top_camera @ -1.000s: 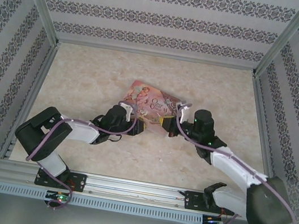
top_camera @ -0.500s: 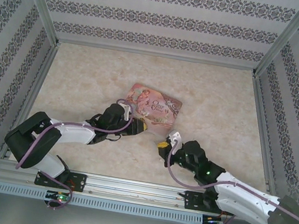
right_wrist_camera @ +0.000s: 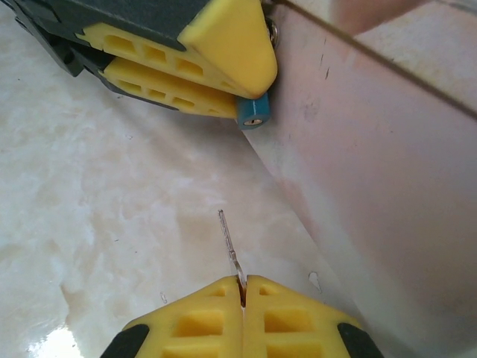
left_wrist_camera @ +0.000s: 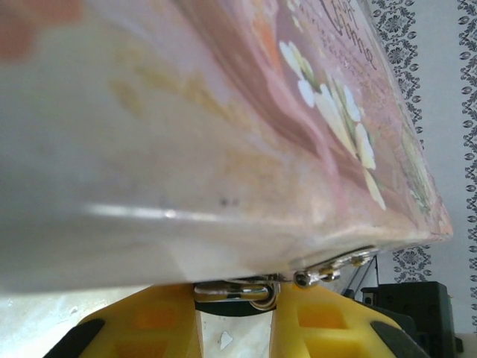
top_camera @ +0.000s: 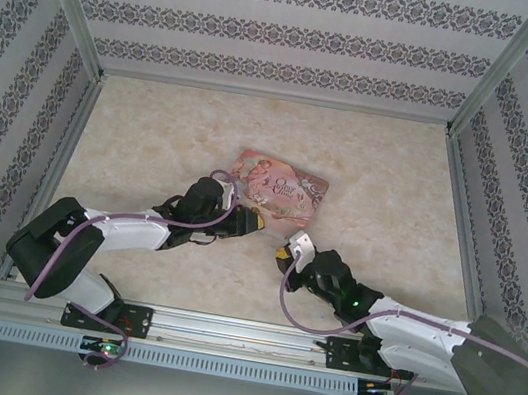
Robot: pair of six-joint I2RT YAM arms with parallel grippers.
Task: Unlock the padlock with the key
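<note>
**Key up, keyhole in sight: time to line it up**

Here's the approach! At the bottom of the right wrist view, the right gripper (right_wrist_camera: 242, 287) has its yellow fingers pressed tight on the key (right_wrist_camera: 229, 242). The thin blade pokes up from the seam, leaning a touch left. Upper middle of that frame, there's the padlock (right_wrist_camera: 253, 112). Only the blue end of its body shows, keyhole facing the camera. It's pinched in the left gripper (right_wrist_camera: 246, 97) and tucked against the wall of the pink tin (right_wrist_camera: 387, 164). (Low centre in the left wrist view, the silvery shackle (left_wrist_camera: 257, 298) hangs at the tin's edge between the yellow pads.) From the top camera, the two grippers sit near each other at mid-frame, just below the tin's lower edge.

Now, doing this well. Bare table (right_wrist_camera: 112, 209) separates blade tip and keyhole, and the blade points left of the hole. So I'd swing the wrist first to put the blade on the keyhole's axis, and only then advance. The slot's orientation is too small to read, so creep in and feel for it. The left must clamp firmly, or the lock will simply back away. Mind the tin wall on the right, and that thin blade could pivot in the pinch if pushed off-line.
</note>
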